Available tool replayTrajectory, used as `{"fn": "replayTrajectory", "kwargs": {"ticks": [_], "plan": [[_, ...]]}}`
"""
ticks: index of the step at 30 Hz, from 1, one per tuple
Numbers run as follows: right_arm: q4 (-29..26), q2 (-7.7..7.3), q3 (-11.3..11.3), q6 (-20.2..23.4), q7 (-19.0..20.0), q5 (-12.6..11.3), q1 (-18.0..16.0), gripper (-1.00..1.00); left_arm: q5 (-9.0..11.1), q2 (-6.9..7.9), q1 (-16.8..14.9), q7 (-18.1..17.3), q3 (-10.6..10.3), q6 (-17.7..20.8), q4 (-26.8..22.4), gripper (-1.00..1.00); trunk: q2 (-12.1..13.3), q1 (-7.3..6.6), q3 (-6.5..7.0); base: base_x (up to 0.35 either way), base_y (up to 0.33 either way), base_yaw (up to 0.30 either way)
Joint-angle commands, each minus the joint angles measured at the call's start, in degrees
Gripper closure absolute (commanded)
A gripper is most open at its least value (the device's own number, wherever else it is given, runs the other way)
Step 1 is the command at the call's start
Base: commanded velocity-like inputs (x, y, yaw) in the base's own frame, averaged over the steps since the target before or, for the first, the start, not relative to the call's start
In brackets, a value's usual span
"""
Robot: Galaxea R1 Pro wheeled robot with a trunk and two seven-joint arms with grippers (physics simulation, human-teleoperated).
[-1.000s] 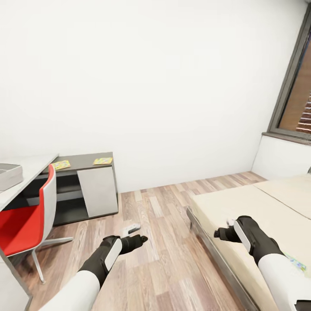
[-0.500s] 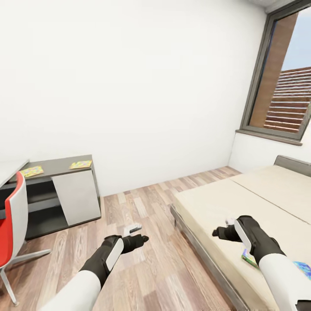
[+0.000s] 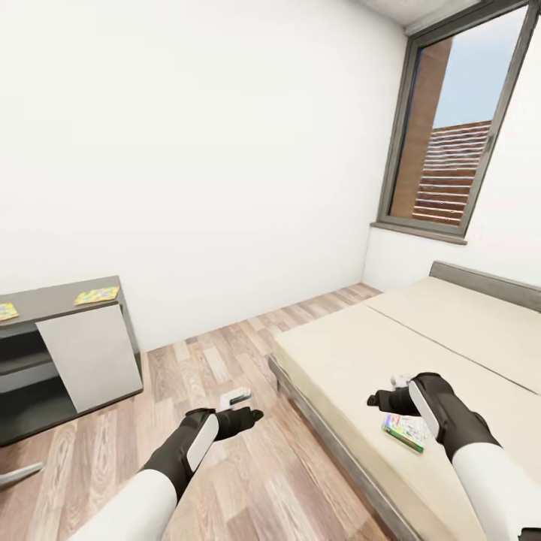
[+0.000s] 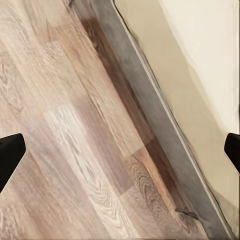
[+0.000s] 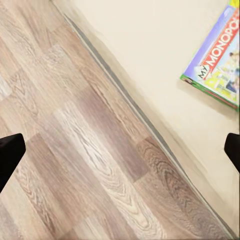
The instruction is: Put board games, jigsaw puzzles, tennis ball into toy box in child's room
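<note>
Monopoly board game (image 3: 404, 431) lies flat on the bed (image 3: 353, 361) near its edge, under my right gripper (image 3: 383, 400), both grippers' fingers spread and empty; a careless sideways scoop could push it onto the floor (image 3: 225, 376).

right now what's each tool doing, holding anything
Left tool: open, empty, over the wood floor.
Right tool: open, empty, near the board game on the bed.

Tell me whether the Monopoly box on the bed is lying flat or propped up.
Flat. The Monopoly box lies cover-up on the bed, beside the right tool.
</note>
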Motion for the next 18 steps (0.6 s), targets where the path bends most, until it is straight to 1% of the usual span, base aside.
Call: {"fn": "replayTrajectory", "kwargs": {"ticks": [1, 2, 3, 6, 7, 8, 9, 14, 18], "plan": [[-0.64, -0.04, -0.05, 0.24, 0.19, -0.11, 0.25, -1.00, 0.81, 0.05, -0.04, -0.07, -0.21, 0.25, -0.09, -1.00, -0.04, 0.00, -0.07, 0.000, 0.000, -0.287], [-1.36, -0.06, -0.05, 0.24, 0.28, -0.11, 0.54, -1.00, 1.49, 0.10, -0.05, -0.08, -0.34, 0.26, -0.11, -1.00, -0.04, 0.00, -0.07, 0.000, 0.000, -0.287], [-1.36, -0.06, -0.05, 0.24, 0.28, -0.11, 0.54, -1.00, 1.49, 0.10, -0.05, -0.08, -0.34, 0.26, -0.11, -1.00, -0.04, 0.00, -0.07, 0.000, 0.000, -0.287], [-4.39, -0.19, -0.11, 0.23, 0.45, -0.10, 1.86, -1.00, 2.85, 0.22, -0.07, -0.10, -0.60, 0.27, -0.15, -1.00, -0.04, 0.00, -0.07, 0.000, 0.000, -0.287], [-4.39, -0.19, -0.11, 0.23, 0.45, -0.10, 1.86, -1.00, 2.85, 0.22, -0.07, -0.10, -0.60, 0.27, -0.15, -1.00, -0.04, 0.00, -0.07, 0.000, 0.000, -0.287], [-5.68, -0.27, -0.13, 0.25, 0.49, -0.10, 2.48, -1.00, 3.14, 0.23, -0.08, -0.08, -0.66, 0.28, -0.16, -1.00, -0.04, 0.00, -0.07, 0.000, 0.000, -0.287], [-11.51, -1.00, -0.19, 0.29, 0.63, -0.15, 5.36, -1.00, 3.85, 0.29, -0.09, -0.05, -0.78, 0.26, -0.18, -1.00, -0.04, 0.00, -0.08, 0.000, 0.000, -0.286], [-15.59, -1.43, -0.23, 0.23, 0.67, -0.34, 7.30, -1.00, 4.16, 0.37, -0.10, -0.05, -0.70, 0.22, -0.17, -1.00, -0.04, 0.00, -0.18, 0.000, 0.000, -0.284], [-16.99, -1.58, -0.27, 0.19, 0.65, -0.75, 7.96, -1.00, 4.26, 0.39, -0.10, -0.08, -0.61, 0.19, -0.18, -1.00, -0.04, 0.00, -0.30, 0.000, 0.000, -0.267]]}}
